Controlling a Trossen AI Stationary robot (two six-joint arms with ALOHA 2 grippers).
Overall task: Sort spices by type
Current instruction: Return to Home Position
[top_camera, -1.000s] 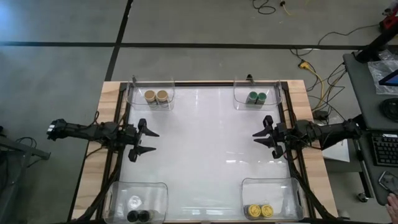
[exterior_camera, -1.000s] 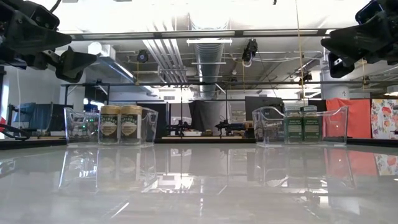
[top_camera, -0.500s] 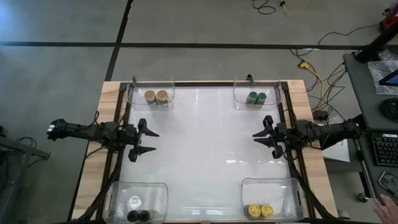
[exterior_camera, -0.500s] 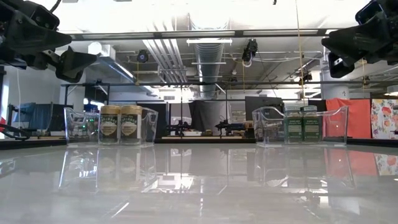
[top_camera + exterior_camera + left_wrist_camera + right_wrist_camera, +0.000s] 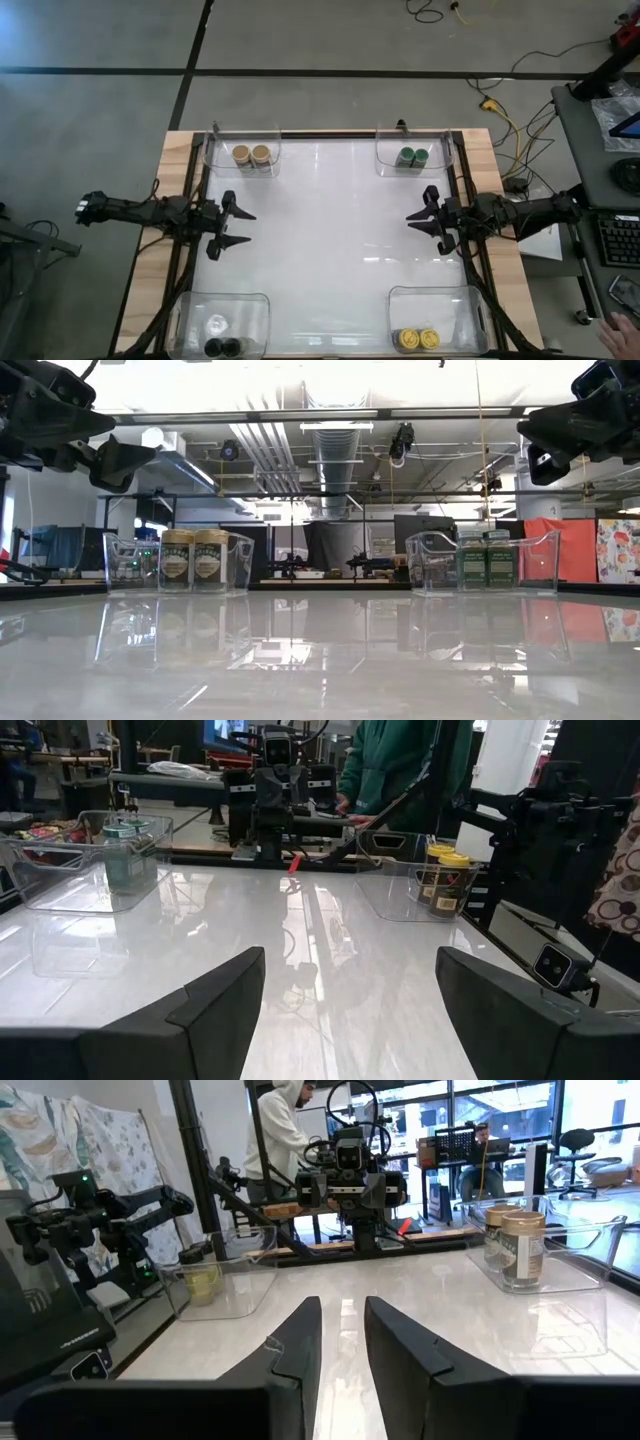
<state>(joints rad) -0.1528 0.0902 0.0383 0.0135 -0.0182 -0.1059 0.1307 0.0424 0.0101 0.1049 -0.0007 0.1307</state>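
Note:
The spices stand in pairs inside four clear tubs at the table's corners. Tan-lidded jars are far left, green-lidded jars far right, black-lidded jars near left and yellow-lidded jars near right. My left gripper hovers level over the left edge, open wide, with nothing between its fingers. My right gripper hovers level over the right edge. Its fingers stand a narrow gap apart, with nothing between them. Both grippers point toward the table's middle.
The near left tub also holds a small clear thing. The white tabletop lies between the two grippers. People stand beyond the table in both wrist views. A person's hand shows off the table at the right.

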